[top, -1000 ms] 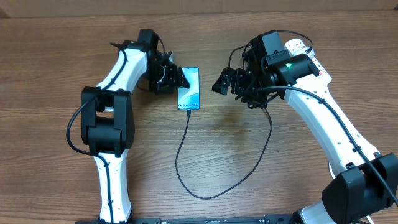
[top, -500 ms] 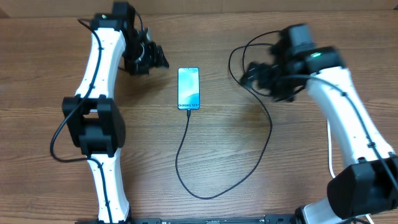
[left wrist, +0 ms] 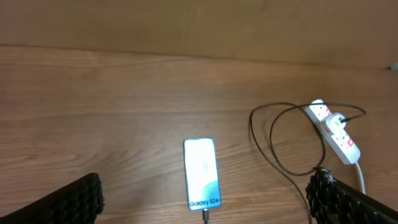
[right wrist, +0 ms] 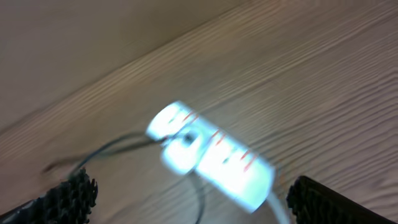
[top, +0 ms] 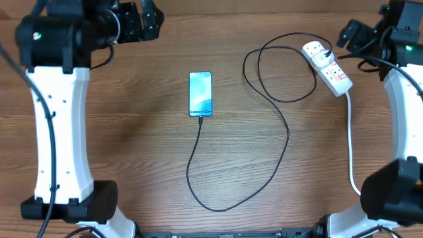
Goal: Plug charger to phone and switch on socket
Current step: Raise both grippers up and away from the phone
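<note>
The phone (top: 201, 94) lies flat mid-table with its screen lit; it also shows in the left wrist view (left wrist: 202, 173). The black charger cable (top: 285, 144) is plugged into the phone's lower edge, loops across the table and ends in a plug in the white socket strip (top: 327, 67) at the far right. The socket also shows in the left wrist view (left wrist: 336, 132) and, blurred, in the right wrist view (right wrist: 211, 155). My left gripper (left wrist: 205, 202) is open, high above the phone. My right gripper (right wrist: 186, 199) is open above the socket.
The socket's thick white cord (top: 350, 142) runs down the right side toward the table's front. The wooden table (top: 132, 152) lies under everything. Both arms are raised near the far corners.
The left arm has pulled up from the phone, and the right arm has moved toward the socket. The phone, cable and socket have not moved.
</note>
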Robot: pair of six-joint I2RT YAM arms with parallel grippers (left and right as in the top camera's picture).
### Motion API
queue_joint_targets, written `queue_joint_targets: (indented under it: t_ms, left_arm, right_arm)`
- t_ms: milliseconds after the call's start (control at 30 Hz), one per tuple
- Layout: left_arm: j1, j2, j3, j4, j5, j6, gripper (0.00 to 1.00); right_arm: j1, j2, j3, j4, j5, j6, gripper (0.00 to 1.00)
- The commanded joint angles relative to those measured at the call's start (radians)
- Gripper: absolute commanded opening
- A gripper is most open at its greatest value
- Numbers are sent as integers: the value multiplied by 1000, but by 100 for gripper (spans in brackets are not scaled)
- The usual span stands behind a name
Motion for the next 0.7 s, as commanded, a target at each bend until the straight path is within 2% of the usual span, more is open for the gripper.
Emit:
queue_joint_targets:
  t_ms: [0,300,667]
  left_arm:
    - [-6,39,-11,-14,-43,13,100]
    - [-6,48,-12,-14,-43,13,100]
    - [-6,48,-12,-14,-43,13,100]
  right_arm:
    - [-16,87,21,47,191,-16,100]
    - [-42,298,21,212,240,-16,100]
    - [-44,433,21,254,240,-16,100]
